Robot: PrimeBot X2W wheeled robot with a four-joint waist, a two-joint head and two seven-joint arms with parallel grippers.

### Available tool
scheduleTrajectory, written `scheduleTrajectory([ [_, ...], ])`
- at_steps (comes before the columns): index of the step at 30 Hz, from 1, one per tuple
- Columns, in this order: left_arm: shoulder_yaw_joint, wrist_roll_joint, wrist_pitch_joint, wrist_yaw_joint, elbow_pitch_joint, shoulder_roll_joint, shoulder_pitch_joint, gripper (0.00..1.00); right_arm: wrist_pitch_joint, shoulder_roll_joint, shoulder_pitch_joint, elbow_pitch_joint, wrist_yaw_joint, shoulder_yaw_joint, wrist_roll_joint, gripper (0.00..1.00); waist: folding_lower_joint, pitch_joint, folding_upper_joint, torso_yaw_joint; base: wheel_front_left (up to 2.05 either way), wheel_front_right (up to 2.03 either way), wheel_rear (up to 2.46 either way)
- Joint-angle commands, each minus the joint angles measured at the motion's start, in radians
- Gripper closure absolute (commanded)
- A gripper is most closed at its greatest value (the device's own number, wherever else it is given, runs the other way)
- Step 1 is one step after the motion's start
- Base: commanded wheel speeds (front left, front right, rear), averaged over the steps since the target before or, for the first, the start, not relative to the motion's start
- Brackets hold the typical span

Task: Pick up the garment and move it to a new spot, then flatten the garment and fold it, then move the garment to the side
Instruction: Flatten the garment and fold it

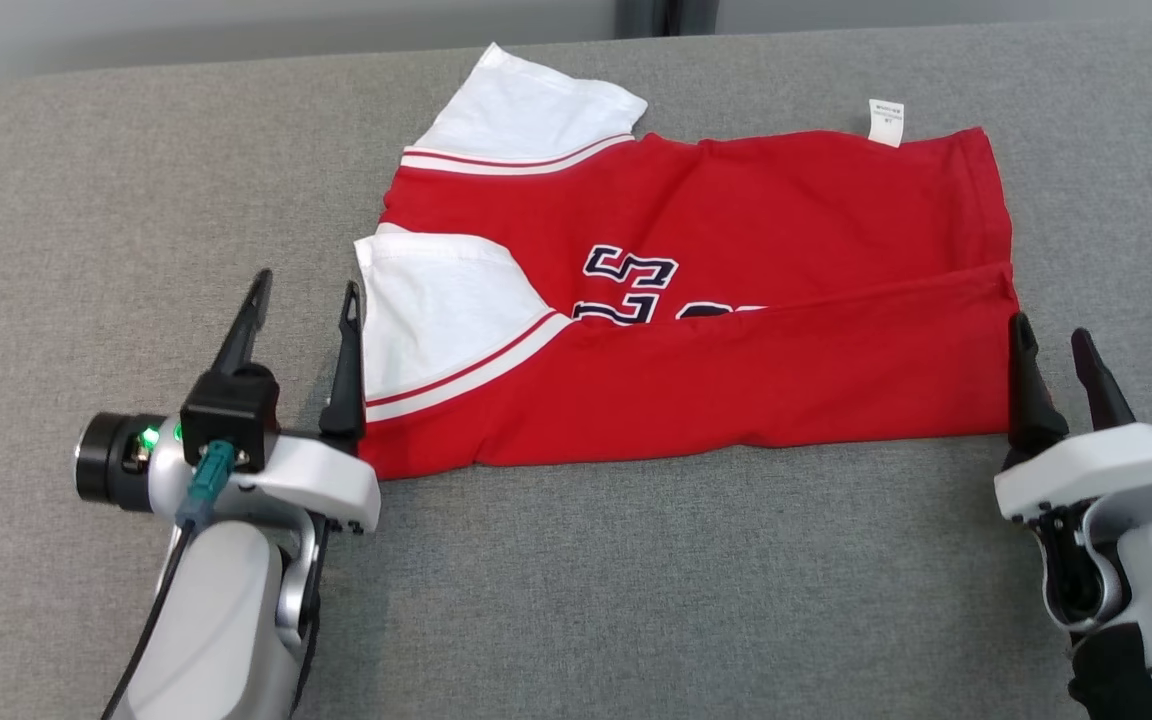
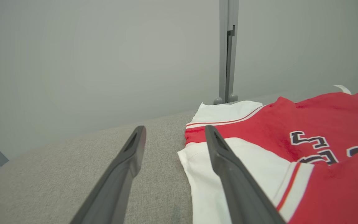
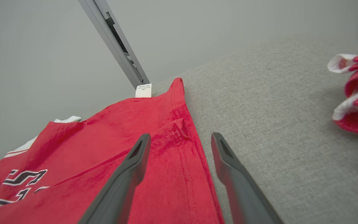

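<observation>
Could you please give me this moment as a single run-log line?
garment: near edge folded over | left gripper: open, at sleeve | right gripper: open, at hem

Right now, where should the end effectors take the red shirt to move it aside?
Probably its two near corners: left end effector at the white sleeve end, right end effector at the hem end, both coming from the near side, low. The red shirt lies flat with its near flap doubled over, so those corners hold both layers.

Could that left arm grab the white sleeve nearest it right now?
Probably yes. The left pincer stands open, and the near white sleeve lies right beside it on the grey surface, with nothing between them.
</observation>
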Motion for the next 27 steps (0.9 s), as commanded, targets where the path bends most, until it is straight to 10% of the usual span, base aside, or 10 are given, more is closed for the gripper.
scheduleTrajectory([
  [1, 0.002, -0.001, -0.001, -0.002, -0.013, -0.002, 0.042, 0.0, -0.005, -0.005, 0.044, -0.02, 0.0, -0.012, -0.027, 0.0, 0.0, -0.012, 0.0, 0.006, 0.0, 0.0, 0.0],
  [17, 0.026, -0.044, -0.001, -0.015, -0.008, -0.032, 0.159, 0.0, -0.003, 0.031, 0.082, 0.081, 0.0, -0.064, -0.139, 0.02, 0.0, -0.004, 0.0, 0.028, 0.0, 0.0, 0.0],
  [19, 0.025, -0.059, -0.001, -0.023, 0.001, -0.033, 0.157, 0.0, -0.001, 0.035, 0.072, 0.104, 0.0, -0.056, -0.135, 0.82, 0.0, -0.002, 0.0, 0.03, 0.0, 0.0, 0.0],
  [20, 0.02, -0.069, -0.001, -0.026, 0.008, -0.034, 0.157, 0.0, -0.001, 0.036, 0.068, 0.116, 0.0, -0.05, -0.134, 1.0, 0.0, -0.002, 0.0, 0.031, 0.0, 0.0, 0.0],
  [27, -0.018, -0.132, -0.001, -0.04, 0.047, -0.033, 0.156, 0.0, -0.002, 0.02, 0.061, 0.109, 0.0, -0.047, -0.121, 1.0, 0.0, -0.001, 0.0, 0.022, 0.0, 0.0, 0.0],
])
